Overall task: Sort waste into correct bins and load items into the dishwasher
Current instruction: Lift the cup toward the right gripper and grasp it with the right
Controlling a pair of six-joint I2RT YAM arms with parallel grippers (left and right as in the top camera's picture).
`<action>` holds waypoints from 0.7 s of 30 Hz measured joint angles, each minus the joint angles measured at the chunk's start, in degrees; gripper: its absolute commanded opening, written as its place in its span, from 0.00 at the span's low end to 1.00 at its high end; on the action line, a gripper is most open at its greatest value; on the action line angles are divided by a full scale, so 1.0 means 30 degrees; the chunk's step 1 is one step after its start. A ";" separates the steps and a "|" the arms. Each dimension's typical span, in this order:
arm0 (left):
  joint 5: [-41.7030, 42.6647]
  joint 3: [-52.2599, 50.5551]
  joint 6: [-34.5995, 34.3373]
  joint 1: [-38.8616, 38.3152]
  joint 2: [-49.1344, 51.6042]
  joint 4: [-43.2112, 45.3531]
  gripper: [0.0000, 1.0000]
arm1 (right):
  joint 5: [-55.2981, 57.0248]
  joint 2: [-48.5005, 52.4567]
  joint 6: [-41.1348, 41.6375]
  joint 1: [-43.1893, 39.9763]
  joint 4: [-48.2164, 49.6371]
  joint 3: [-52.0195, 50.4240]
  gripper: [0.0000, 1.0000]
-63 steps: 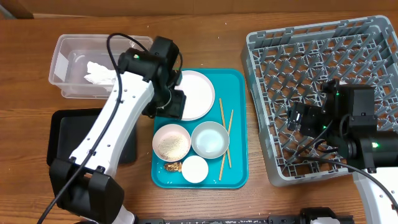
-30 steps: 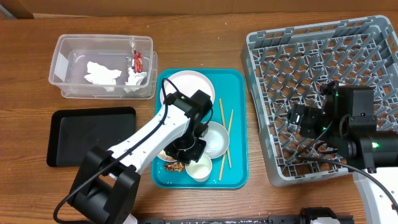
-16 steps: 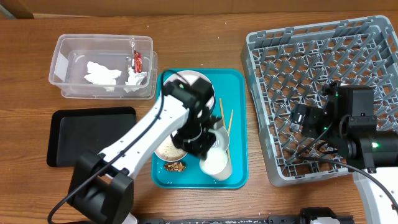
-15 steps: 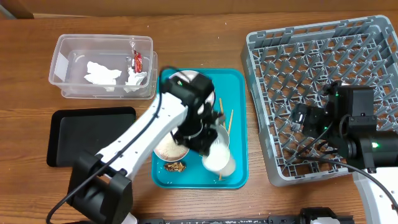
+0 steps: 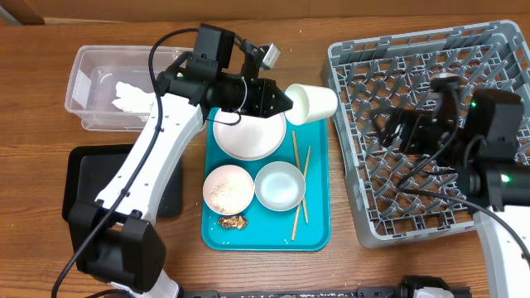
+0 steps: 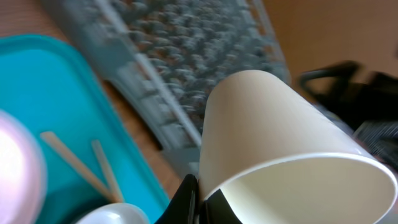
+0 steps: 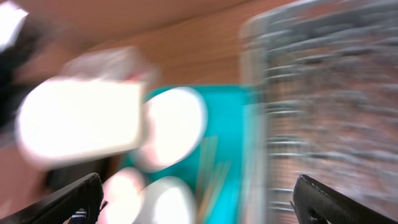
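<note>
My left gripper (image 5: pixel 286 101) is shut on the rim of the small white cup (image 5: pixel 311 103). It holds the cup on its side in the air, between the teal tray (image 5: pixel 319 225) and the grey dish rack (image 5: pixel 346 142). In the left wrist view the fingers (image 6: pixel 198 200) pinch the cup (image 6: pixel 273 137) wall. My right gripper (image 5: pixel 396 132) stands open over the rack, empty, facing the cup (image 7: pixel 81 118). On the tray lie the white plate (image 5: pixel 248 137), a bowl with rice (image 5: pixel 228 188), a pale grey bowl (image 5: pixel 279 185), chopsticks (image 5: pixel 299 178) and a brown lump (image 5: pixel 231 221).
The clear tub (image 5: pixel 89 73) at the back left holds white tissue (image 5: pixel 132 96); my left arm hides part of it. The black tray (image 5: pixel 83 178) lies in front of the tub. The right wrist view is blurred.
My left gripper took the cup from the front of the teal tray, then lifted it back and to the right, toward the rack. My right gripper shifted slightly back over the rack.
</note>
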 measured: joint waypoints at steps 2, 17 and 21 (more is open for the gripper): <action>0.2229 0.0000 0.0386 0.0022 0.0342 0.0066 0.04 | -0.3402 0.0707 -0.1282 0.0007 0.0015 0.0000 1.00; 0.8597 0.0000 0.1974 -0.0262 0.1880 0.0313 0.04 | -1.0921 0.2929 -0.4095 0.0007 0.0087 0.0000 1.00; 0.9100 0.0000 0.2025 -0.0765 0.1880 0.0503 0.04 | -1.1205 0.2958 -0.4189 0.0000 0.0379 0.0000 1.00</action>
